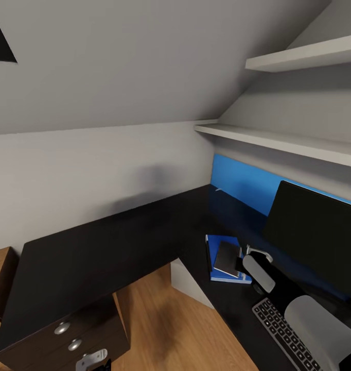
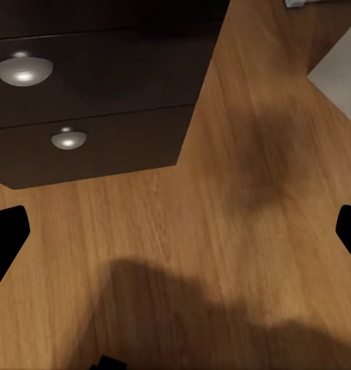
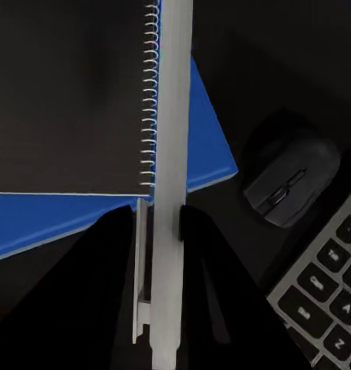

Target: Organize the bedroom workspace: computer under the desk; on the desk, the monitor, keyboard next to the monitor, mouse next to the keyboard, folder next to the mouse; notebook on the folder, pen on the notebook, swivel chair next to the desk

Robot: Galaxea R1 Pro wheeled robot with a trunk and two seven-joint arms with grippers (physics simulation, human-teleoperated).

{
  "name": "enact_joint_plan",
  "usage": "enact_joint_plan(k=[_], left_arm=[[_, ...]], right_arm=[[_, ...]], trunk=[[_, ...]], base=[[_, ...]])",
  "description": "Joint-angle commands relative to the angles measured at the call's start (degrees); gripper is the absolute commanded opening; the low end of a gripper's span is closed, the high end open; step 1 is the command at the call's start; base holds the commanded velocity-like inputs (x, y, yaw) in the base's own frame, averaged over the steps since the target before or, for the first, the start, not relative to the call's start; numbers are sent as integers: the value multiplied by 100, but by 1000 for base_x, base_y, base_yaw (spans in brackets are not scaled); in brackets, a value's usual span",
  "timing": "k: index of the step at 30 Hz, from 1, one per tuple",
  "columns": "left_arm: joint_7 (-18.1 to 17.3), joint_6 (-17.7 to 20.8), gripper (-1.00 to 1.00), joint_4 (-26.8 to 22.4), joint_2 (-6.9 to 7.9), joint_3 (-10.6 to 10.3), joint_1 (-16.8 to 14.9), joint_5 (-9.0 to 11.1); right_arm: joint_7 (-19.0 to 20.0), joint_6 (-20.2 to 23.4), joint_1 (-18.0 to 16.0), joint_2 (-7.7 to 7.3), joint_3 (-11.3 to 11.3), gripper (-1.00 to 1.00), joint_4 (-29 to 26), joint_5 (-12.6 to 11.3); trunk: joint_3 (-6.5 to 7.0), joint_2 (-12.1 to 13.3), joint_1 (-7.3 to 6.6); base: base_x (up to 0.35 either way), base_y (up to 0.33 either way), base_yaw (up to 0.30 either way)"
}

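On the black desk (image 1: 108, 247) the blue folder (image 1: 218, 246) lies flat with the grey spiral notebook (image 1: 227, 257) stacked on it. My right gripper (image 3: 160, 220) is shut on the white pen (image 3: 169, 139), which it holds along the notebook's (image 3: 67, 92) spiral edge; whether the pen touches it I cannot tell. The mouse (image 3: 291, 181) sits between the folder (image 3: 210, 154) and the keyboard (image 3: 322, 301). The monitor (image 1: 314, 242) stands behind the keyboard (image 1: 283, 330). The computer (image 1: 188, 281) stands under the desk. My left gripper (image 2: 175, 239) hangs open over the floor. The swivel chair is out of view.
Desk drawers with round silver knobs (image 2: 25, 69) face the wooden floor (image 2: 221, 254) near my left gripper. Two white wall shelves (image 1: 278, 139) hang above the desk's right wing, over a blue wall panel (image 1: 242, 180). A light wooden cabinet (image 1: 0, 278) stands at the far left.
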Motion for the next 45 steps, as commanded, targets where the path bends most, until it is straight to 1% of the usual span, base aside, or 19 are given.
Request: enact_joint_plan(k=[1, 3, 8, 15, 25, 28, 31, 32, 33, 40, 41, 45], left_arm=[[50, -34, 100, -4, 10, -45, -5, 59], [47, -34, 100, -4, 10, -44, -5, 61], [34, -35, 100, -4, 10, -44, -5, 60], [32, -33, 100, -4, 3, -47, -5, 61], [24, -41, 100, 1, -34, -117, -5, 30], [17, -42, 100, 0, -34, -126, -5, 28], [12, -42, 100, 0, -34, -130, -5, 28], [6, -41, 100, -4, -34, -130, -5, 27], [12, -39, 100, -7, -34, -136, -5, 27], [31, -29, 100, -45, -38, -139, -5, 54], [30, -33, 100, -53, -108, -143, -5, 55], [35, -34, 100, -55, -182, -141, -5, 43]], right_arm=[[75, 14, -8, -4, 33, -100, -3, 40], [246, 14, -8, -2, 35, -100, 6, 129], [436, 11, -8, 0, 33, -100, 67, 209], [504, 6, -8, 1, 39, -100, 92, 237], [528, -19, -8, 1, 39, -100, 115, 246], [632, -25, -8, 1, 45, -100, 125, 275], [926, -28, -8, 7, 48, -100, 152, 432], [1047, -29, -8, 22, 49, -100, 236, 532], [1094, -29, -8, 42, 49, -100, 318, 579], [1168, -30, -14, 113, 47, -100, 518, 656], [1173, -27, -16, 137, 49, -100, 546, 673], [1168, -21, -16, 146, 45, -100, 556, 678]], trunk=[[-9, -8, 2], [-9, -8, 2], [-9, -8, 2], [-9, -8, 2], [-9, -8, 2], [-9, -8, 2], [-9, -8, 2], [-9, -8, 2], [-9, -8, 2], [-9, -8, 2], [-27, -48, 24], [-99, -208, 112]], base=[[0, 0, -7], [16, 0, -5], [155, 0, -2], [270, 0, 0], [102, 0, 0], [215, 0, 0], [91, 0, 0], [31, 0, 0], [20, 0, 0], [8, 0, 0], [1, 0, 0], [0, 0, 0]])
